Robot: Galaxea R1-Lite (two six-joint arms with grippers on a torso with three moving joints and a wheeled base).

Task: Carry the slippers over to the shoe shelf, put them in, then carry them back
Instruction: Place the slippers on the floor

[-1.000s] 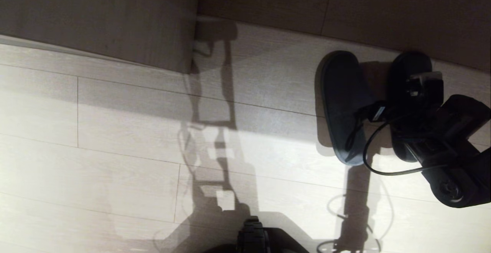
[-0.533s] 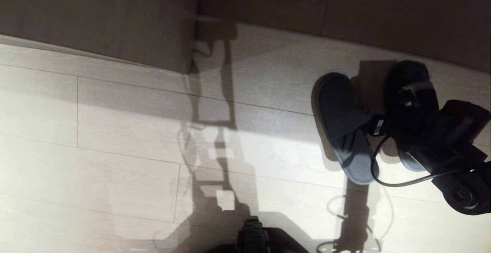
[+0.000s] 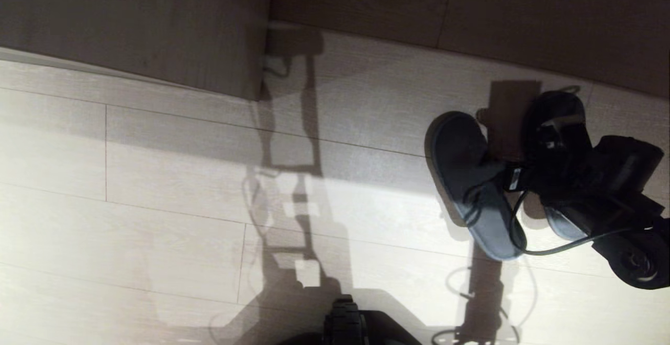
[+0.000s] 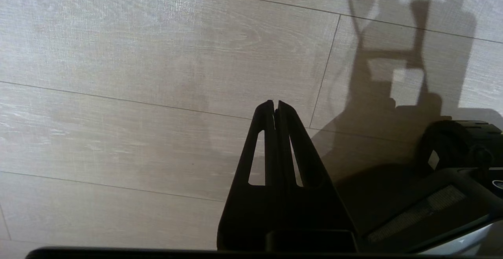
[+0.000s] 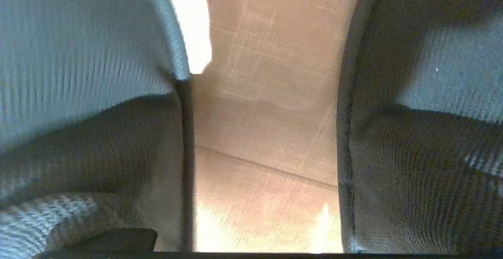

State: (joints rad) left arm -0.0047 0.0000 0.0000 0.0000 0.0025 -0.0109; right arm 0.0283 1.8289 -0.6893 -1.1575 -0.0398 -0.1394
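I find the left gripper point(image 4: 275, 107) parked over pale wood-grain floor point(image 3: 157, 177), fingers pressed together. At three o'clock in the head view the right gripper point(image 3: 528, 169) sits between the slippers point(image 3: 473, 188), spread wide and hooked inside both toe bands. I judge this the grasp step; next needs a steady lift. Slippers are flat, ribbed fabric.

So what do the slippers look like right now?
The slippers are a dark grey pair with wide toe bands and lighter blue-grey insoles, in a woven-looking fabric. They sit side by side, apart, with pale floor showing between them. The left one tilts, heel swung in. The right gripper reaches between them with its fingers spread wide, one inside each slipper, near the wooden panel.
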